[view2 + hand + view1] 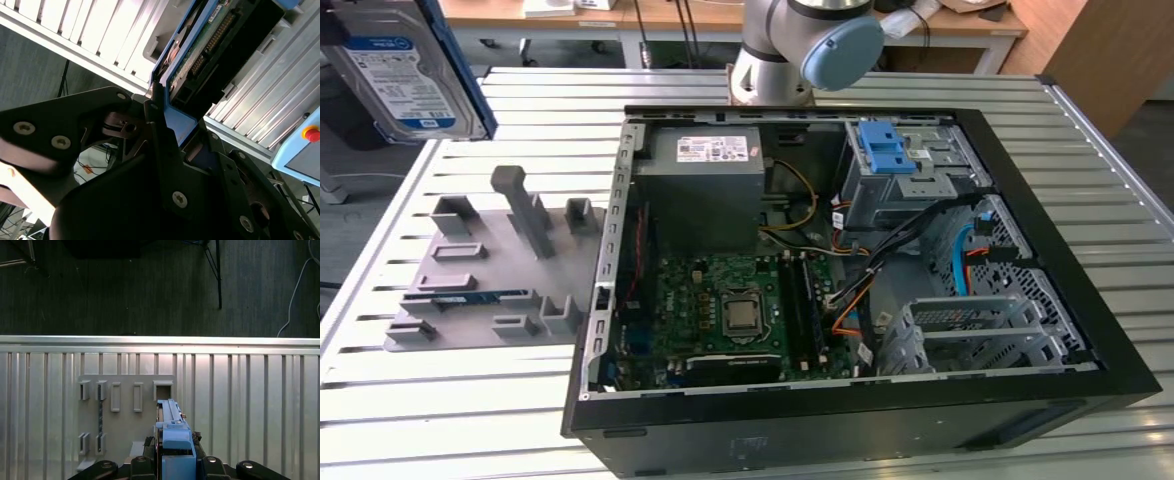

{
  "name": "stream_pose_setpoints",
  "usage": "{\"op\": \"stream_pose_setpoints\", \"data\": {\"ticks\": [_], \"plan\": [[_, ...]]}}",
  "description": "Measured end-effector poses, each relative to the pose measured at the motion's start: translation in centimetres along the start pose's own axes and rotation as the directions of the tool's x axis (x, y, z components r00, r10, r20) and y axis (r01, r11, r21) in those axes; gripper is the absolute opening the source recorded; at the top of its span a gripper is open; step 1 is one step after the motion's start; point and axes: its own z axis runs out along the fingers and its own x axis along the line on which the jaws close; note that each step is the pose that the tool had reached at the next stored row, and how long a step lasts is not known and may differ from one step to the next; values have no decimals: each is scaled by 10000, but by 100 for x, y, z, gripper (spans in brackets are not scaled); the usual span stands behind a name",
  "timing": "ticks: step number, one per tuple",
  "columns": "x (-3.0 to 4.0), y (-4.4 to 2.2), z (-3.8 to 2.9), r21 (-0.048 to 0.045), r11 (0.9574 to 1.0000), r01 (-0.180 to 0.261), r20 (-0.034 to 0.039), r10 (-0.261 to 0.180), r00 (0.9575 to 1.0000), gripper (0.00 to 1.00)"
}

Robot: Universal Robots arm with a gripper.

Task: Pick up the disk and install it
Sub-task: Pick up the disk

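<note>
We have the gripper (pixel 175 447) clamped on the blue carrier of the disk (pixel 403 75). The disk is held upright, long axis vertical, above the grey holder tray (pixel 494 275), with the open computer case (pixel 854 420) well apart toward the exterior view's right.

Silver-grey tubular robot arm (pixel 767 60) with a round pale blue joint cap (pixel 843 52); black gripper (pixel 177 120) plates studded with silver screws (pixel 180 199).
</note>
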Motion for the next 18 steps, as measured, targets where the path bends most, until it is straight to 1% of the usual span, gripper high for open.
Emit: {"op": "stream_pose_setpoints", "data": {"ticks": [18], "plan": [[-2, 2, -130, 42, 10000, 1, 0, -1, 10000, 36]]}}
